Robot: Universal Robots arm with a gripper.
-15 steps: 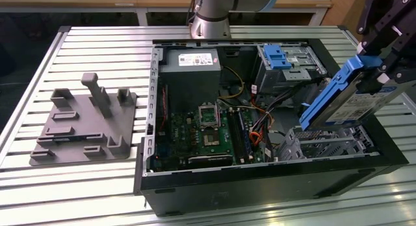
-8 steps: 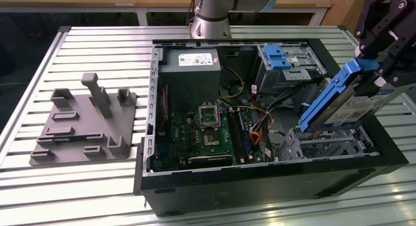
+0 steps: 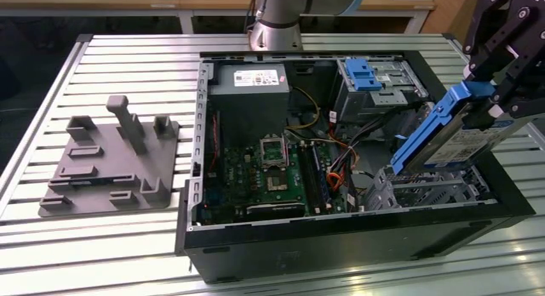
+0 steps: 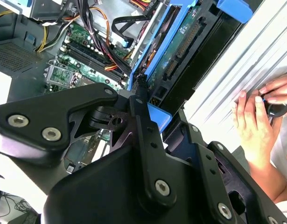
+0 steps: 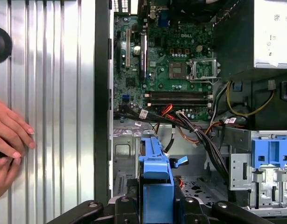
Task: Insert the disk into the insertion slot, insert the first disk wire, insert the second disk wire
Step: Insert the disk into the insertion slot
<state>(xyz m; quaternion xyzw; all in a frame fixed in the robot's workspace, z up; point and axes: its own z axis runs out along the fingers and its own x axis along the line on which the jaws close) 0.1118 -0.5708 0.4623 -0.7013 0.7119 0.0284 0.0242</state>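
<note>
My gripper [image 3: 489, 102] is shut on the disk [image 3: 455, 140], a grey drive with a white label in a bright blue carrier. I hold the disk tilted, its lower end just over the insertion slot [image 3: 430, 189], a perforated silver cage at the case's near corner on the exterior view's right. In the first wrist view the blue carrier [image 5: 155, 173] sits between the fingers above the cage [image 5: 127, 156]. The second wrist view has the drive's underside [image 4: 180, 44] beyond the black linkage. Black, red and orange cables [image 5: 180, 122] lie beside the cage; which are the disk wires I cannot tell.
The open computer case [image 3: 341, 235] lies on a slatted metal table [image 3: 102, 245]. A taller cage with a blue latch [image 3: 364, 76] stands at the back. A grey fixture plate [image 3: 111, 165] sits on the exterior view's left. A person's hands [image 5: 8, 137] rest on the table beside the case.
</note>
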